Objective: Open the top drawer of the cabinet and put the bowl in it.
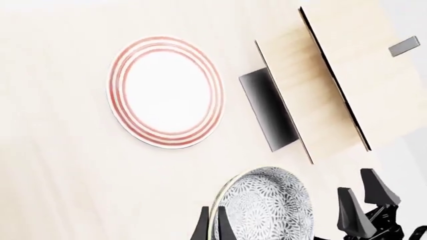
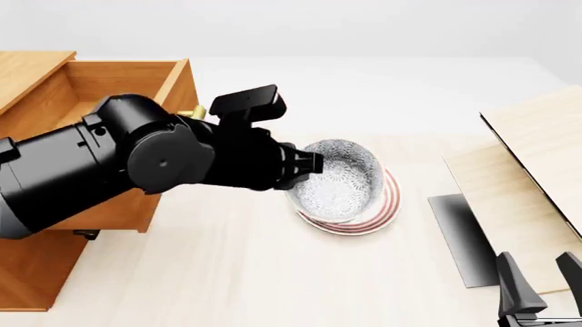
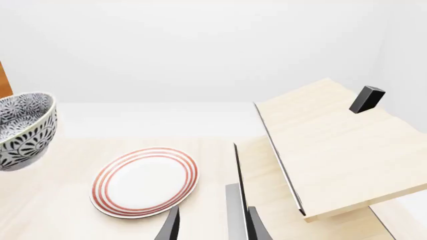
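Observation:
The speckled grey-blue bowl [image 2: 339, 178] hangs tilted in the air above the table, with my left gripper [image 2: 312, 163] shut on its rim. In the left wrist view the two fingers [image 1: 203, 227] pinch the bowl's [image 1: 267, 205] edge. The bowl [image 3: 23, 130] also shows raised at the edge of the right wrist view. The top drawer [image 2: 118, 75] of the orange-brown cabinet [image 2: 37, 272] stands pulled open at the left, its brass handle [image 2: 189, 112] just behind my left arm. My right gripper [image 2: 543, 283] is open and holds nothing, low at the near right.
A white plate with red rings [image 2: 386, 208] lies on the table under the bowl. Pale wooden boards [image 2: 536, 157] with a dark panel [image 2: 459, 238] stand at the right, close to my right gripper. A small black block [image 3: 367, 99] sits on the top board.

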Available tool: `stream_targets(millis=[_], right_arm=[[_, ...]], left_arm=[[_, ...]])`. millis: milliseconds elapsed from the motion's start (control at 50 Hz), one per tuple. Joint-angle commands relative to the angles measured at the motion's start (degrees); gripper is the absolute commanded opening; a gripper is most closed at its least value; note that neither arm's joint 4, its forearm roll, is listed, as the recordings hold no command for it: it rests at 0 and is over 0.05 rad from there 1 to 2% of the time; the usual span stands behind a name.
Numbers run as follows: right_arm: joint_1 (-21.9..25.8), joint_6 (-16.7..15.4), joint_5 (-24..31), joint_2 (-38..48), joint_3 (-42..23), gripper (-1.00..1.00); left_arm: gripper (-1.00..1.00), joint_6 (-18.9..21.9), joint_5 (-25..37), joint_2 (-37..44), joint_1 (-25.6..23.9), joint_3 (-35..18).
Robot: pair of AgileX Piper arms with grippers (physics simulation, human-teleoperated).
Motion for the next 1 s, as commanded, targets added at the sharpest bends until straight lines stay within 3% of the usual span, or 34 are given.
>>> stream_targets(millis=[20, 600, 1000], right_arm=[[-0.01, -0.04, -0.05, -0.03, 0.02, 1.00], [-0.01, -0.04, -0.05, -0.03, 0.02, 1.00], [-0.01, -0.04, -0.05, -0.03, 0.02, 1.00]], left_arm=[[-1.00, 1.02, 5.66, -0.11, 2.67, -7.31], [-1.00, 4.72, 20.42, 6.03, 9.55, -29.61], [-1.00, 5.23, 25.42, 5.87, 15.56, -36.56]])
